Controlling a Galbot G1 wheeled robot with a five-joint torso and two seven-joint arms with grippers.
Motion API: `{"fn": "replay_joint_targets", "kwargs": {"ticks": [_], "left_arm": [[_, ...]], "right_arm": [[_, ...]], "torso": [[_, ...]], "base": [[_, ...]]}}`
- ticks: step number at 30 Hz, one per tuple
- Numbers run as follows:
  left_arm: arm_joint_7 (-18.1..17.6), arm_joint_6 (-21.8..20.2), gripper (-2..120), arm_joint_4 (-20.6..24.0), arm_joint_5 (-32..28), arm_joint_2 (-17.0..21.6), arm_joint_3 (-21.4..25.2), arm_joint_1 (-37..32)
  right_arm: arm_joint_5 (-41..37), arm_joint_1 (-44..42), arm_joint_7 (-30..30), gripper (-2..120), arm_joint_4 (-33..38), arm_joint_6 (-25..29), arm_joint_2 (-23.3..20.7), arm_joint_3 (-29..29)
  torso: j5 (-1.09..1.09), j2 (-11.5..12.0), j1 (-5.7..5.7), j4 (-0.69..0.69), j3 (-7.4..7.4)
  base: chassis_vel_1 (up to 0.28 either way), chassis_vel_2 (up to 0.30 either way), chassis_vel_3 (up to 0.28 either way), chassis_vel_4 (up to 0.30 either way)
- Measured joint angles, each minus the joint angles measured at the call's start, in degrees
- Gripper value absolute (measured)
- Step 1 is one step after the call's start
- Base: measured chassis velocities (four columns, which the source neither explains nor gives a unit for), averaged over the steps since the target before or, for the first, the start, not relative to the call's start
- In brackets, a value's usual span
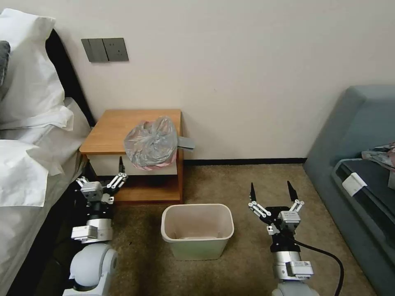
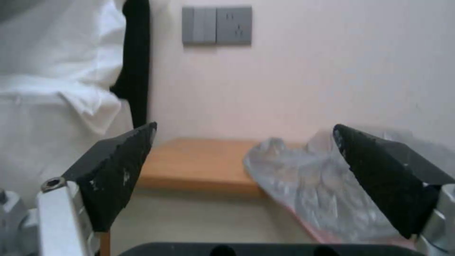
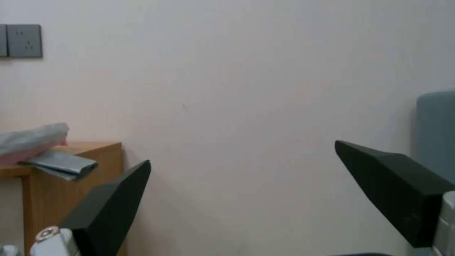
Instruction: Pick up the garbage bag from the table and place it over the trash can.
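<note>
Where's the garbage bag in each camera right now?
Head view: garbage bag on the table's front right corner, overhanging the drawer.
Left wrist view: bag beside the far fingertip.
Right wrist view: bag edge at the frame border.
Shared landmark: wall switch plate.

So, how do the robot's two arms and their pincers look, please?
Both arms are built alike: silver metal segments joined by black sections, with a rounded pale grey joint nearer the body. The left pincer and the right pincer each have two pointed black fingers on silver linkage bars with small screws. A black cable runs along the right arm.
</note>
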State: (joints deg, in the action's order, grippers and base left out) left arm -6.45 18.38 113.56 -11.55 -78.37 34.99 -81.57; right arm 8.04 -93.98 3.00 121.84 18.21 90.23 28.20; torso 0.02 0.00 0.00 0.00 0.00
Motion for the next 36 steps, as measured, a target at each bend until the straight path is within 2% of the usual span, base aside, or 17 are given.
{"fn": "replay_joint_targets", "kwargs": {"ticks": [2,5,7,11,12,14,15,17,18,19,21,23,24,26,30,36], "left_arm": [[-1.6,-3.4,98,0.9,-0.1,0.5,-0.8,-1.5],[-2.9,-5.8,97,1.5,-0.3,1.0,-1.4,-2.7],[-3.1,-6.1,97,1.6,-0.1,1.1,-1.4,-3.0],[-3.2,-6.3,97,1.9,1.4,0.9,-1.1,-4.4],[-3.2,-6.3,97,1.9,1.4,0.9,-1.1,-4.4],[-3.3,-6.0,98,1.8,2.3,0.4,-0.9,-4.9],[-3.3,-6.0,98,1.8,2.3,0.4,-0.9,-4.9],[-3.5,-5.7,98,1.5,3.0,-0.2,-0.6,-5.1],[-3.5,-5.7,98,1.5,3.0,-0.2,-0.6,-5.1],[-3.7,-5.6,98,1.2,3.2,-0.5,-0.3,-5.2],[-3.7,-5.6,98,1.0,3.4,-0.7,-0.2,-5.2],[-4.0,-5.6,98,0.4,3.5,-1.0,0.3,-5.2],[-4.0,-5.6,98,0.4,3.5,-1.0,0.3,-5.2],[-4.7,-5.6,98,-0.2,3.5,-1.3,0.6,-5.0],[-5.3,-5.6,98,-0.8,3.5,-1.6,0.8,-5.0],[-6.2,-5.6,98,-1.5,3.9,-2.0,1.0,-5.3]], "right_arm": [[-3.5,2.0,-0.4,100,-1.0,-0.5,-2.0,-0.7],[-7.9,4.9,-0.6,100,-2.4,-1.1,-4.0,-1.9],[-10.2,6.4,-0.8,100,-3.1,-1.5,-5.0,-2.6],[-22.6,12.9,-0.9,100,-5.1,-5.4,-10.2,-7.8],[-22.6,12.9,-0.9,100,-5.1,-5.4,-10.2,-7.8],[-32.3,16.8,0.0,100,-5.4,-8.5,-12.5,-12.2],[-32.3,16.8,0.0,100,-5.4,-8.5,-12.5,-12.2],[-41.1,20.9,1.8,100,-5.7,-11.6,-13.3,-16.0],[-41.1,20.9,1.8,100,-5.7,-11.6,-13.3,-16.0],[-46.1,24.4,3.7,100,-6.6,-12.9,-12.9,-18.6],[-48.4,26.5,4.7,100,-7.3,-13.3,-12.3,-19.9],[-55.2,31.9,7.9,100,-10.5,-13.6,-9.3,-23.3],[-55.2,31.9,7.9,100,-10.5,-13.6,-9.3,-23.3],[-60.6,35.8,10.5,100,-13.9,-13.6,-6.0,-25.2],[-64.3,37.6,12.5,100,-16.2,-13.9,-3.3,-25.7],[-67.6,40.6,13.4,100,-23.2,-14.0,1.3,-25.3]], "torso": [[-0.01,0.0,0.00,0.01,0.00],[-0.01,0.0,0.00,0.00,0.00],[-0.02,0.0,0.00,-0.01,0.00],[-0.02,0.0,0.00,0.00,0.00],[-0.02,0.0,0.00,0.00,0.00],[-0.02,0.0,0.00,0.00,0.00],[-0.02,0.0,0.00,0.00,0.00],[-0.02,0.0,0.00,-0.01,0.01],[-0.02,0.0,0.00,-0.01,0.01],[-0.01,0.0,0.00,0.00,0.00],[-0.02,0.0,0.00,-0.01,0.00],[-0.01,0.0,0.00,-0.01,0.01],[-0.01,0.0,0.00,-0.01,0.01],[0.00,0.0,0.00,-0.01,0.01],[0.00,0.0,0.00,-0.01,0.01],[-0.01,0.0,0.00,0.00,0.00]], "base": [[0.000,0.000,0.000,0.000],[0.000,0.000,0.000,0.000],[0.000,0.000,0.000,0.000],[0.000,0.000,0.000,0.000],[0.000,0.000,0.000,0.000],[0.000,0.000,0.000,0.000],[0.000,0.000,0.000,0.000],[0.000,0.000,0.000,0.000],[0.000,0.000,0.000,0.000],[0.000,0.000,0.000,0.000],[0.000,0.000,0.000,0.000],[0.000,0.000,0.000,0.000],[0.000,0.000,0.000,0.000],[0.000,0.000,0.000,0.000],[0.000,0.000,0.000,0.000],[0.000,0.000,0.000,0.000]]}}
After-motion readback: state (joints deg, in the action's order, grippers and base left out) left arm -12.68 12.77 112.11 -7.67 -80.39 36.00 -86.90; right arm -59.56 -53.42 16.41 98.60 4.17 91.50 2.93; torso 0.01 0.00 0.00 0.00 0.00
